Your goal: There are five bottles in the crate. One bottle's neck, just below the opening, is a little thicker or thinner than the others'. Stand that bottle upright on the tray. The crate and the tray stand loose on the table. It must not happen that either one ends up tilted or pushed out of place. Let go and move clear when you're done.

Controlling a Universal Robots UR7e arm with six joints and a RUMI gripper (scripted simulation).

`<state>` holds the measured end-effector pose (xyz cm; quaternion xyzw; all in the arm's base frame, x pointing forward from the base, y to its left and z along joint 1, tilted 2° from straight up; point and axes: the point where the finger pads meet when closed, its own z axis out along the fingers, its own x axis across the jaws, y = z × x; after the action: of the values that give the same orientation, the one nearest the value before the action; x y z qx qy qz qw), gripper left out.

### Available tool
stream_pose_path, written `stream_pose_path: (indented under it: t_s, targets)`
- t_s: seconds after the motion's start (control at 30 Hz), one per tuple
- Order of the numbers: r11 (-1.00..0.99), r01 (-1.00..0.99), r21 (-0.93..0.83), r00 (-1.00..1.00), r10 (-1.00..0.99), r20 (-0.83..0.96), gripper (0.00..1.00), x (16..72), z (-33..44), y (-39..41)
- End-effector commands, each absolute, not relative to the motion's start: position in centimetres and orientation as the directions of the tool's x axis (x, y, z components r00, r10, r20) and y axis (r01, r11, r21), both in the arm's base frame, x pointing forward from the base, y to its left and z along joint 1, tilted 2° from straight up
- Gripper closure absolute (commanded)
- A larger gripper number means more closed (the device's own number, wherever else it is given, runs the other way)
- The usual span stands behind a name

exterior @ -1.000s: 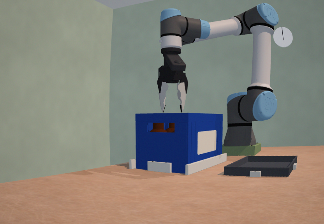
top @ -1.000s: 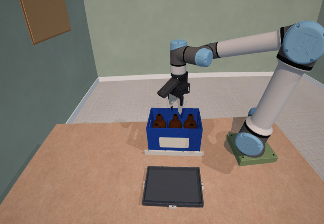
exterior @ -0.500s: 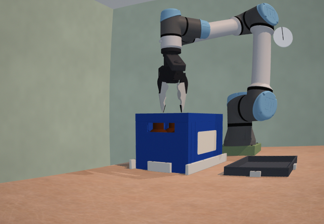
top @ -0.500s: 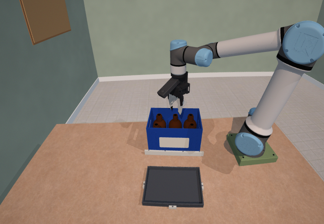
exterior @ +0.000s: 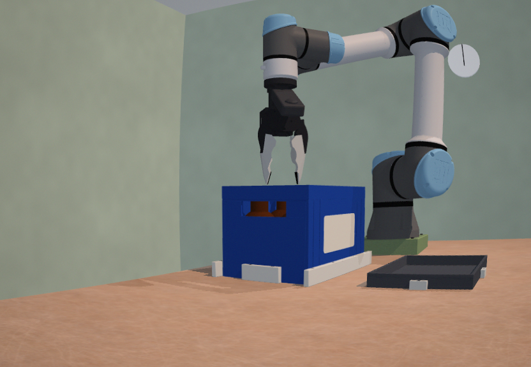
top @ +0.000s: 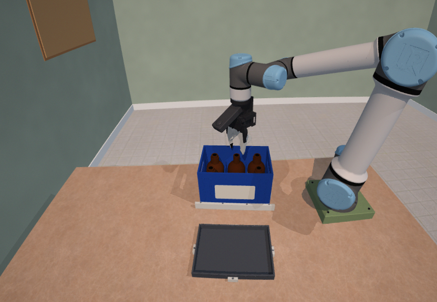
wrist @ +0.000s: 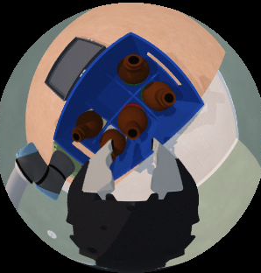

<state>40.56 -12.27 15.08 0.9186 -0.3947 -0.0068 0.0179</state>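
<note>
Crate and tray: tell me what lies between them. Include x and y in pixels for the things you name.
A white strip (top: pixel 234 206) along the crate's (top: pixel 208 187) base, then bare tabletop up to the tray (top: pixel 231 249), in the top view.

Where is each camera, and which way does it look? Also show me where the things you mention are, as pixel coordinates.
Top: high beyond the tray (top: pixel 232 249), facing the crate (top: pixel 234 187) (exterior: pixel 265 239) (wrist: pixel 101 94); arm (top: pixel 335 59) (exterior: pixel 429 92) and gripper (top: pixel 237 149) (exterior: pixel 282 182) (wrist: pixel 132 139) show.
Exterior: low, off the crate's end, looking across the table; arm and gripper show.
Wrist: on the arm's end, looking down past the fingers into the crate.
All three share crate and gripper.
</note>
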Motion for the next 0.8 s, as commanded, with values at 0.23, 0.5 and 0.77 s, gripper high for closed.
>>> stream_pose_path:
  t_s: [0.23, 0.5, 0.77]
  targets:
    - [-0.688, -0.725, 0.038, 0.688, -0.725, 0.003, 0.62, 40.88, 15.11, -12.04]
    - [-0.688, -0.725, 0.038, 0.688, -0.725, 0.003, 0.62, 40.96, 15.11, -11.97]
    - [-0.688, -0.725, 0.038, 0.688, -0.725, 0.003, 0.62, 40.96, 15.11, -11.97]
